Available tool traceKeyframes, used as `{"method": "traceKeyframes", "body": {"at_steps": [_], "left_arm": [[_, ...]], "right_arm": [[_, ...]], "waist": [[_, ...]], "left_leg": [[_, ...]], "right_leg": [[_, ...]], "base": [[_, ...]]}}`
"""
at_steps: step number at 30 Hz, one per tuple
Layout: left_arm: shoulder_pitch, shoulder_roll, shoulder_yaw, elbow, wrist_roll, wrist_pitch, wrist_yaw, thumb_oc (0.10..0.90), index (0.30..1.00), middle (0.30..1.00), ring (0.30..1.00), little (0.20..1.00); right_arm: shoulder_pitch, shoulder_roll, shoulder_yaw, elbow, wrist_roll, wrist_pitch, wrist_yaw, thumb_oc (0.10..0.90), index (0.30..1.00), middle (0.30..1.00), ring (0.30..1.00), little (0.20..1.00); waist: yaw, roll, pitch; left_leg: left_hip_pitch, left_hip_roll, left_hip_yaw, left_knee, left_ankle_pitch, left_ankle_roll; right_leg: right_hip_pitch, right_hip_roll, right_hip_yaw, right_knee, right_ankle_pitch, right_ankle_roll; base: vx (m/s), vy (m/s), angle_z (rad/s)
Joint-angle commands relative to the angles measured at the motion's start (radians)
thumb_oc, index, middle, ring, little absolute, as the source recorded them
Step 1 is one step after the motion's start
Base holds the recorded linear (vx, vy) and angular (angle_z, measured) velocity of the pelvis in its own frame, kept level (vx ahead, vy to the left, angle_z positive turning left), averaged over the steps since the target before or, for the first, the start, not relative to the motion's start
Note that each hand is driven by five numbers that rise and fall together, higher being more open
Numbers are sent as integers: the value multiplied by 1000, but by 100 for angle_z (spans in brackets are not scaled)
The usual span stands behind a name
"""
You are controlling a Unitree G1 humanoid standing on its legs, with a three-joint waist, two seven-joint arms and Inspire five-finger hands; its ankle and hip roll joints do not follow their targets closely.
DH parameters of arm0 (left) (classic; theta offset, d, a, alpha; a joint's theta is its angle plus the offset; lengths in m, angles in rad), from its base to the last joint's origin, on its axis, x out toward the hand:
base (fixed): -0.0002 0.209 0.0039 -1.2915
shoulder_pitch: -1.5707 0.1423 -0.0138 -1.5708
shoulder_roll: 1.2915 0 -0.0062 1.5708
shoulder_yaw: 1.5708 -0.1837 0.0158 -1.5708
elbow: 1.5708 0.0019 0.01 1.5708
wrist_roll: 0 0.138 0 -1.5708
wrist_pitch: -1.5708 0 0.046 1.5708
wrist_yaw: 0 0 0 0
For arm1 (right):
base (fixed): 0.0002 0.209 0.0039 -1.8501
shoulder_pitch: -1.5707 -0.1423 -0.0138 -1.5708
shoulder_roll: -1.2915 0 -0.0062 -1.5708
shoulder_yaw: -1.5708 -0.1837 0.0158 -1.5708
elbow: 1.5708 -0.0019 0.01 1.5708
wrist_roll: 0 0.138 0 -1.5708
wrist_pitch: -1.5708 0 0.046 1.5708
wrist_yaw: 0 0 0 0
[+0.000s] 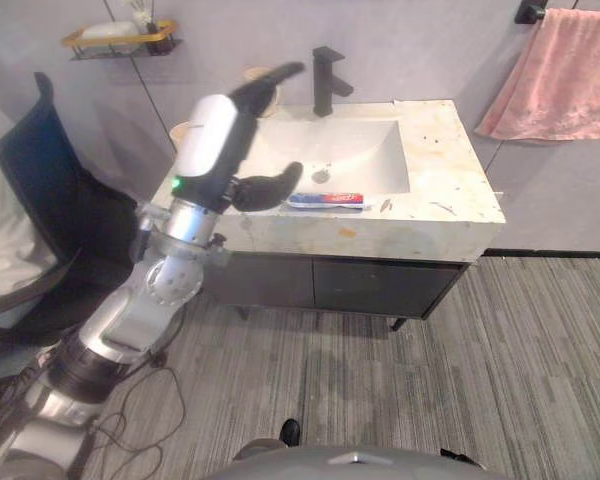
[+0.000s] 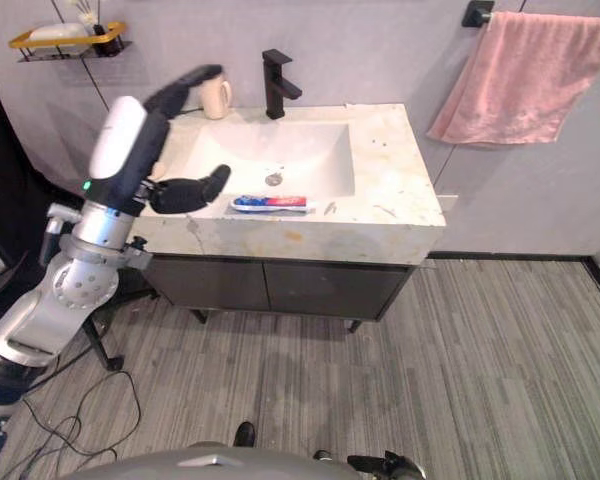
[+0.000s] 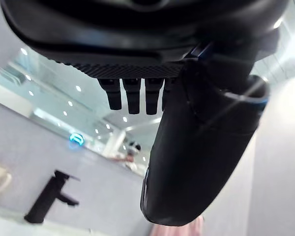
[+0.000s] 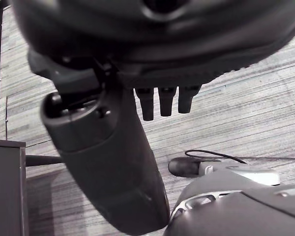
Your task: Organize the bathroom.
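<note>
Bathroom vanity, items as found: 1 toothpaste tube [image 1: 325,200], lying flat along the front edge of the bench [image 1: 450,170], just ahead of the sink basin [image 1: 330,150]; judged out of place there and the likely thing to be tidied. 1 black tap [image 1: 328,80] at the back of the basin. 1 cream cup [image 2: 216,97] at the back left corner beside the tap, a probable home for the tube. 1 wall shelf [image 1: 120,38] with a yellow rim, up left, holding a pale object too small to identify. 1 pink towel [image 1: 555,75] hanging from a dark hook on the right wall, neat as it is. Left hand [image 1: 242,135] raised over the left end of the bench, fingers [image 1: 270,80] straight and spread from the thumb, holding nothing, thumb near the tube's left end; judged set wide to come down around the tube. Right hand [image 4: 157,59] low over the striped floor [image 4: 246,98], fingers straight, empty, idle
</note>
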Motion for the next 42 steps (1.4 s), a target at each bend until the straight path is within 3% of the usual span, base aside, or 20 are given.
{"method": "traceKeyframes", "body": {"at_steps": [1, 7, 12, 23, 28, 31, 33, 35, 42], "left_arm": [[-213, 50, -17, -29, -120, 47, -148, 800, 900, 900, 900, 900], [-374, 98, -147, 92, -195, 102, -233, 800, 900, 900, 900, 900], [-464, 124, -214, 196, -196, 104, -219, 800, 900, 900, 900, 900], [-557, 170, -255, 322, -167, 148, -252, 800, 900, 900, 900, 900], [-578, 183, -284, 411, -128, 137, -283, 800, 900, 900, 900, 900], [-599, 188, -304, 426, -123, 112, -290, 800, 900, 900, 900, 900], [-600, 188, -301, 424, -129, 117, -294, 800, 900, 900, 900, 900], [-597, 187, -309, 431, -124, 129, -293, 800, 900, 900, 900, 900], [-666, 171, -354, 484, -143, 172, -333, 800, 900, 900, 900, 900]], "right_arm": [[-61, -42, 22, 12, -26, 5, 11, 800, 900, 900, 900, 900], [-78, -58, 29, 18, -49, 21, 30, 800, 900, 900, 900, 900], [-80, -67, 36, 13, -49, 39, 29, 800, 900, 900, 900, 900], [-55, -79, 28, 21, -66, 45, 38, 800, 900, 900, 900, 900], [-54, -88, 45, 2, -83, 60, 34, 800, 900, 900, 900, 900], [-55, -94, 32, 14, -45, 41, 28, 800, 900, 900, 900, 900], [-54, -95, 33, 13, -39, 35, 23, 800, 900, 900, 900, 900], [-63, -98, 34, -8, -24, 49, 13, 800, 900, 900, 900, 900], [-34, -87, 26, -17, -12, 38, 12, 800, 900, 900, 900, 900]], "waist": [[-22, -25, -8], [-56, -13, -19], [-76, -13, -28], [-101, -12, -36], [-109, -24, -20], [-106, -17, 8], [-107, -15, 14], [-102, -14, 16], [-117, -10, -27]], "left_leg": [[6, 20, 111, 67, -39, -17], [14, 25, 141, 75, -40, -17], [19, 28, 159, 81, -40, -16], [10, 28, 170, 117, -24, -17], [-56, 18, 170, 295, 6, -19], [-73, -19, 236, 199, -5, -5], [-78, -23, 236, 211, -4, -3], [-57, -48, 195, 143, -23, 13], [34, -56, 216, 14, -31, 29]], "right_leg": [[-29, -23, 73, -7, 19, 21], [-27, -21, 92, -7, 20, 27], [-26, -20, 104, -7, 19, 28], [-24, -12, 126, -7, 19, 23], [-22, -8, 129, -7, 25, 8], [-3, 1, 115, -2, 26, 12], [-1, 2, 114, 4, 22, 11], [-5, 5, 134, 3, 30, 15], [-13, 9, 109, -7, 20, 31]], "base": [[38, -5, -7], [54, -13, -8], [41, -10, -10], [41, -7, -7], [2, -4, 5], [43, 42, 21], [41, 37, 25], [62, 53, 26], [60, 28, -8]]}}
